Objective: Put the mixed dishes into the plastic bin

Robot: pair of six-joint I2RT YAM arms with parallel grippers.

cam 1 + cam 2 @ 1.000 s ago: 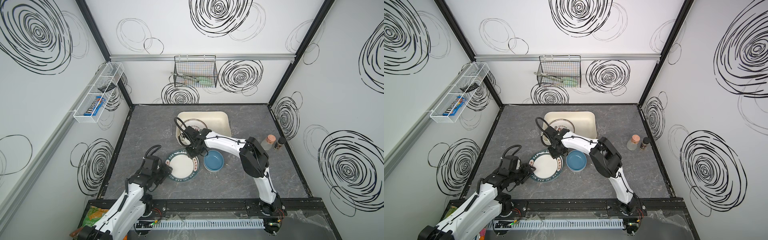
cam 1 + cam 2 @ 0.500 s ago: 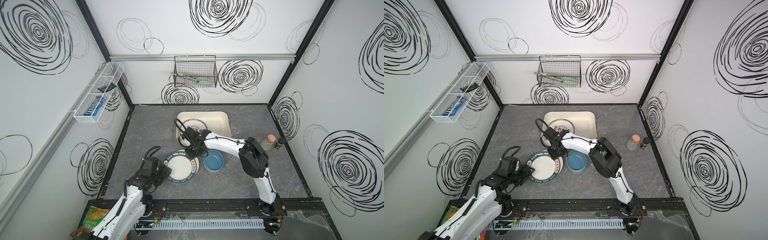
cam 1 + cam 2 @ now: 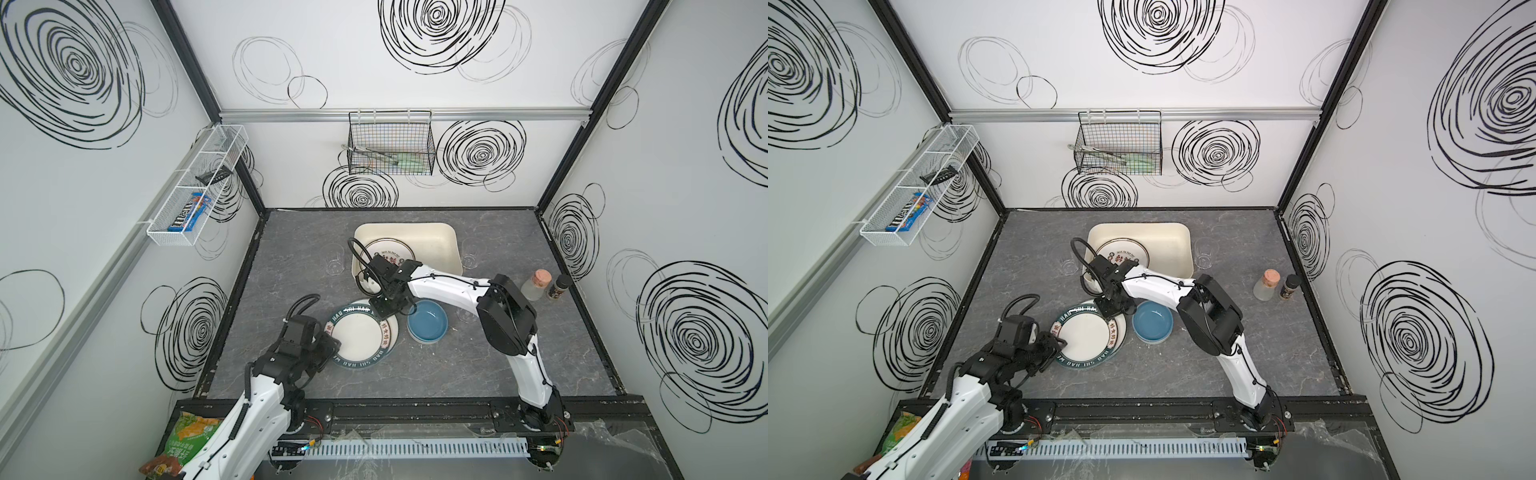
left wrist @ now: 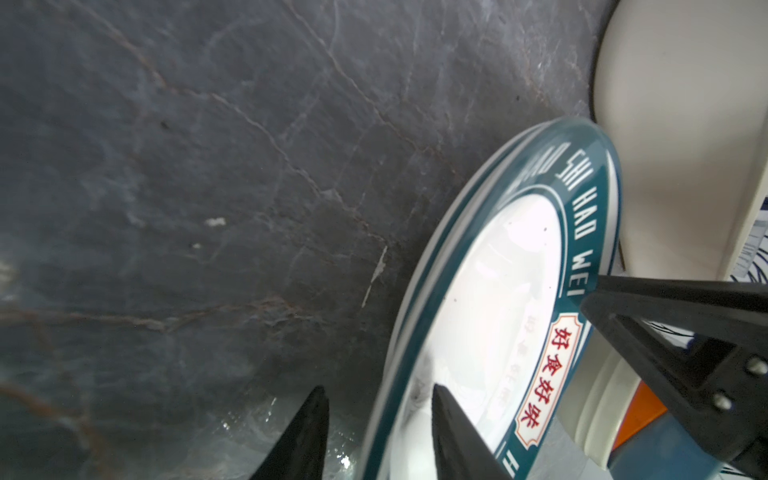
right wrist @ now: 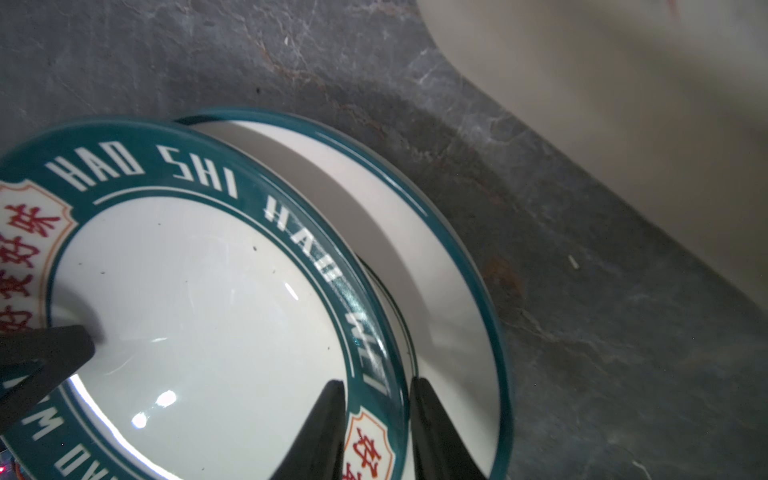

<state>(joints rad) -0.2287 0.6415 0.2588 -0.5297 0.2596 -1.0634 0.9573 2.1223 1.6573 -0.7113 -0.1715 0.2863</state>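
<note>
Plates (image 3: 1088,338), glossy, round, teal-rimmed, sit stacked on veined grey surface (image 4: 208,166); right claw (image 5: 376,384) pinches the tilted top plate (image 5: 187,311) at one o'clock, left claw (image 4: 378,388) gapes astride eight o'clock.

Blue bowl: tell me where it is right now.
In both top views the blue bowl sits on the table just right of centre, close beside the right edge of the green-rimmed plate and on the robot's side of the cream bin.
</note>
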